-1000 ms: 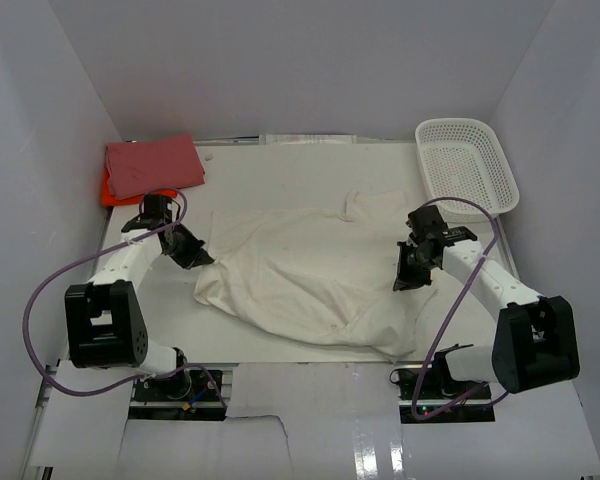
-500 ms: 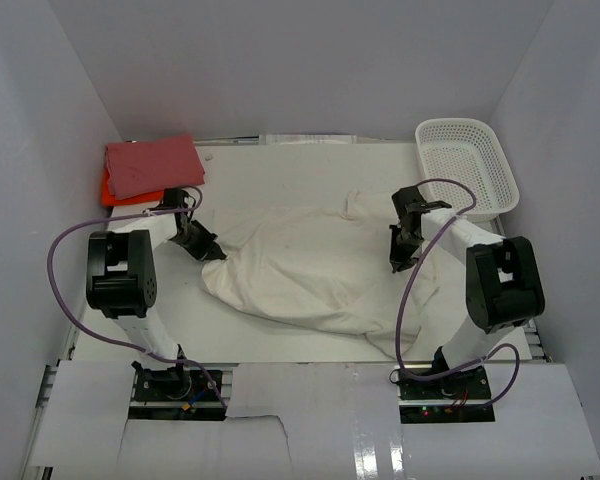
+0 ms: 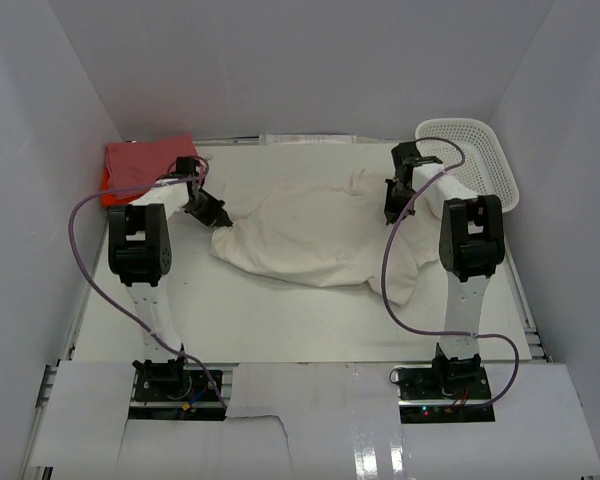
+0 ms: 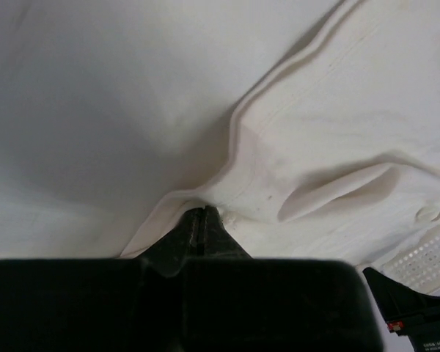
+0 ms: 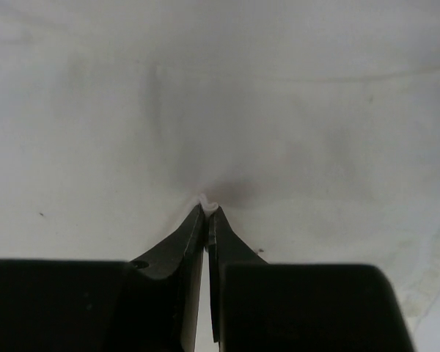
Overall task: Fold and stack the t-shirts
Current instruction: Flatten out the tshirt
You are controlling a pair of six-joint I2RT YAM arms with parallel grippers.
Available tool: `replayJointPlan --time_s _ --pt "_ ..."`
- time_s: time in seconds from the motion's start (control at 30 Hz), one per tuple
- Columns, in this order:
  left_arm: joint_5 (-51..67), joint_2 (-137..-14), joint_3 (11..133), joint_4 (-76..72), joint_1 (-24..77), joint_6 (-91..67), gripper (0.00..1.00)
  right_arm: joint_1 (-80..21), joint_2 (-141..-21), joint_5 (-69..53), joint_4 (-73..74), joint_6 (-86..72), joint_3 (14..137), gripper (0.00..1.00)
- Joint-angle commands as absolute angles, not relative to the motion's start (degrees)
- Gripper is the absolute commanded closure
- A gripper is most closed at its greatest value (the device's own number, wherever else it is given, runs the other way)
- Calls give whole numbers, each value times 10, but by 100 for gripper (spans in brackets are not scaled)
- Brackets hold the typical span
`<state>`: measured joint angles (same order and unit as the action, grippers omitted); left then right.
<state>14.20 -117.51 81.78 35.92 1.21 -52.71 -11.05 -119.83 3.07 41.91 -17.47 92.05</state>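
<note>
White table (image 3: 310, 320), walled at back and sides. Carries a cream shirt (image 3: 300, 240), unfolded and crumpled, across the middle and toward the far half. Holds in the far left corner a folded orange shirt (image 3: 106, 193), only its left and front edges showing from under a folded pink shirt (image 3: 150, 160). Bears in the far right corner a white mesh basket (image 3: 495, 165), well apart from the stack and near the cream shirt's right end.

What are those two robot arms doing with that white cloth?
They are folding t-shirts. The left gripper and right gripper are each shut on the cream t-shirt, which lies rumpled between them. A pink-red t-shirt sits folded on an orange t-shirt in the far left corner.
</note>
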Motion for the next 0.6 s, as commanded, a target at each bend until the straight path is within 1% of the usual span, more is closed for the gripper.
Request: replayJointPlan --time_s 0.0,0.03,0.07,0.1,0.13,0.17,0.2,0.27,0.33,0.57 --pt "88 -1257 959 410 10 -515 100 -95 -1250 28 432 -147 1046 92" --pt "86 -1278 995 443 10 -512 100 -91 -1264 23 448 -141 1074 92" --pt "87 -1314 1059 452 7 -505 100 -86 -1293 11 456 -137 1104 92" --pt "88 -1333 1092 464 6 -494 100 -84 -1308 6 464 -135 1166 92" --pt "84 -1349 1124 496 4 -492 100 -79 -1324 0 481 -130 1200 92" --pt "85 -1364 1175 503 1 -490 100 -73 -1359 -31 489 -127 1235 92" --pt "89 -1385 1192 507 -9 -485 100 -69 -1375 -42 495 -127 1296 92" --pt "96 -1397 1214 510 -37 -486 100 -60 -1417 -71 497 -127 1341 92" --pt "103 -1411 1231 510 -47 -482 100 -54 -1436 -87 492 -134 1367 92" --pt "90 -1425 1231 510 -58 -460 100 -47 -1464 -149 429 -143 1322 92"
